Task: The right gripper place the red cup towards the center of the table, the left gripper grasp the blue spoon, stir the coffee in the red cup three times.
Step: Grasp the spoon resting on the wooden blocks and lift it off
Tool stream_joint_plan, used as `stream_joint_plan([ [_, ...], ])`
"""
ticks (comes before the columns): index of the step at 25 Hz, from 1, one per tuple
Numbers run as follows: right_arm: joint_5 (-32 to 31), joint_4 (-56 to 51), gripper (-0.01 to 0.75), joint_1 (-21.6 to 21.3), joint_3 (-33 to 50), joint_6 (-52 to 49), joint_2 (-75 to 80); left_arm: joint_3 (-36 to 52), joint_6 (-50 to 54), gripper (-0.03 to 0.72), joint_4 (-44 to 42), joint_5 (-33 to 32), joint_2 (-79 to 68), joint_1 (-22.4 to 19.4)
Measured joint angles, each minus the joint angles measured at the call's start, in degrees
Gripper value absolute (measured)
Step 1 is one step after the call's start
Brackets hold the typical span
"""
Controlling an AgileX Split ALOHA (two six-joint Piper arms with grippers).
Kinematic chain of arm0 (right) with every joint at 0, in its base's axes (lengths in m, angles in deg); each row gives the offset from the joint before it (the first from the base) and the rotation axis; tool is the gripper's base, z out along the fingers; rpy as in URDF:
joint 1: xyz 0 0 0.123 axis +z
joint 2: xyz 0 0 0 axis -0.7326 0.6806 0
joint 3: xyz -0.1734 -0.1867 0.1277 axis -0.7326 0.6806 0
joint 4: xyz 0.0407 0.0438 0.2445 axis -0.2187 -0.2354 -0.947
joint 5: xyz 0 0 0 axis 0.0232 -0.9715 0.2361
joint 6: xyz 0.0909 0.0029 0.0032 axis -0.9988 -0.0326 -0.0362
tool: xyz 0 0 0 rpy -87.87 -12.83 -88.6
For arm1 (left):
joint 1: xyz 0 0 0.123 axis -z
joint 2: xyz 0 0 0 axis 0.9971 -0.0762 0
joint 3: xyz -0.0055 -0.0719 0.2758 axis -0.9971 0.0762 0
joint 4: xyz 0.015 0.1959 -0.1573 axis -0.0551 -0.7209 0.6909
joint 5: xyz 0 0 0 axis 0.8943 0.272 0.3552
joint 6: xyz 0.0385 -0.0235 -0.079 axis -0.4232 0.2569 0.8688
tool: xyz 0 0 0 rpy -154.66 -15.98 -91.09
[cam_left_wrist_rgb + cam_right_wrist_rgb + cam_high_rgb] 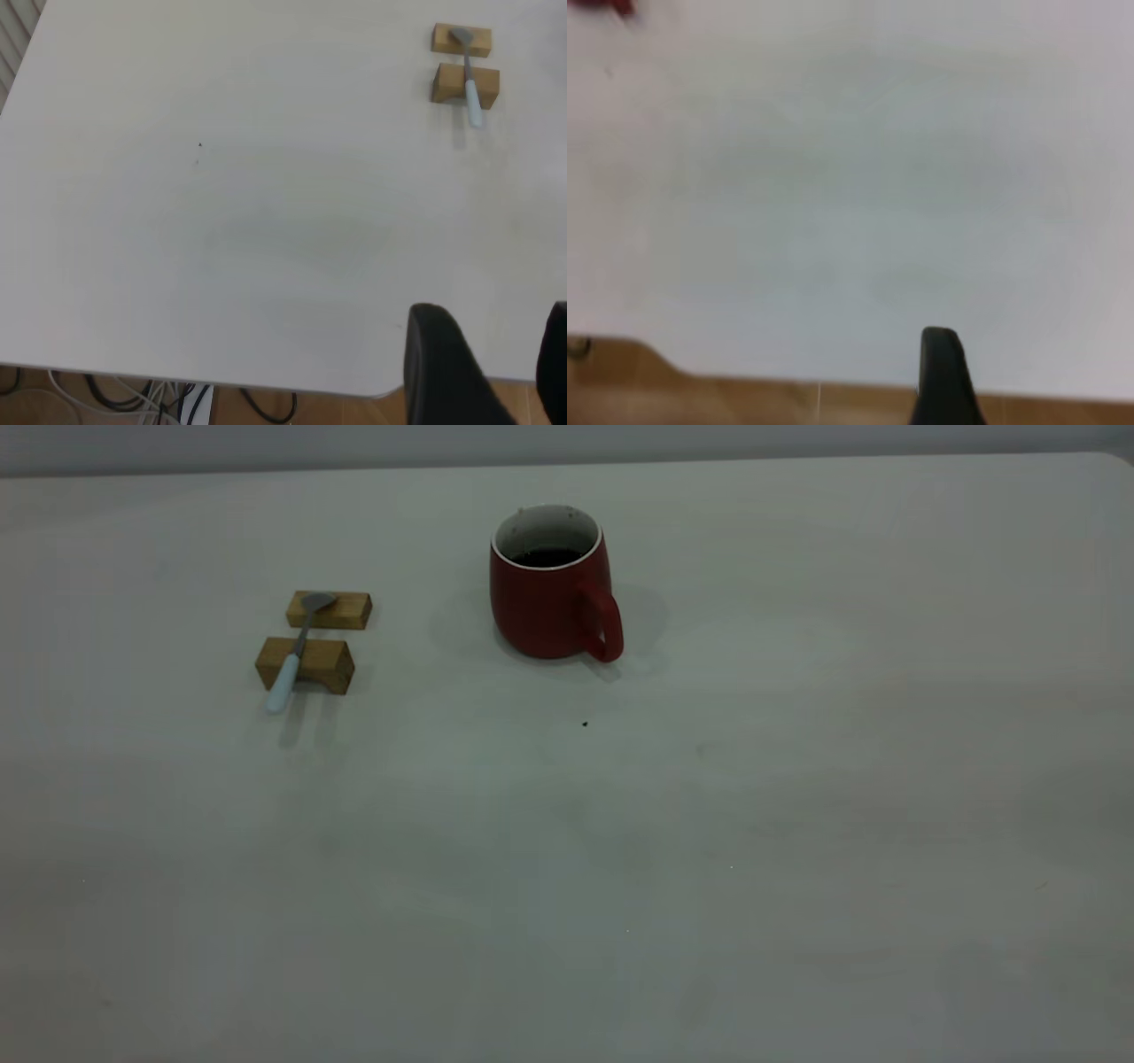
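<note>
While neither arm shows in the exterior view, the cup [551,593] stands upright a little past the table's [797,824] middle, at about 12 o'clock from the small dark speck [585,724], its handle turned toward 5 o'clock and the coffee [549,557] lying low inside. The spoon [295,648] rests across two wooden blocks [306,662], well apart from the cup at its 9 o'clock, bowl on the far block and pale handle overhanging the near one. The left gripper [485,363] hangs back over the near table edge, its two dark fingers spread with nothing between them; the spoon sits far off in its wrist view. Of the right gripper [943,372] only one dark finger shows at the table edge, but the gripper is open. The likely trouble is with the cup: a pinch on the rounded wall or rim could slip, and a jerky slide toward centre could slop the coffee or tip the cup. The spoon is slim and raised, so a grasp coming down off-line could knock it off the blocks or shove a block aside; the blocks themselves crowd the fingers' room beneath the handle. Nothing else stands between either gripper and its target.
</note>
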Motion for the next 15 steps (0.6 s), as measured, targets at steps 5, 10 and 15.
stream_joint_plan([
  [5,-0.46,0.63,0.572,0.05,0.0,-1.0,-8.39,0.0,0.0,0.341,0.0,0.0,0.0,0.0],
  [10,-0.64,0.75,0.572,0.05,0.0,-1.2,-9.04,0.0,0.0,0.341,0.0,0.0,0.0,0.0],
  [15,-0.64,0.07,0.572,0.05,0.0,-1.67,-9.09,0.0,0.0,0.341,0.0,0.0,0.0,0.0],
])
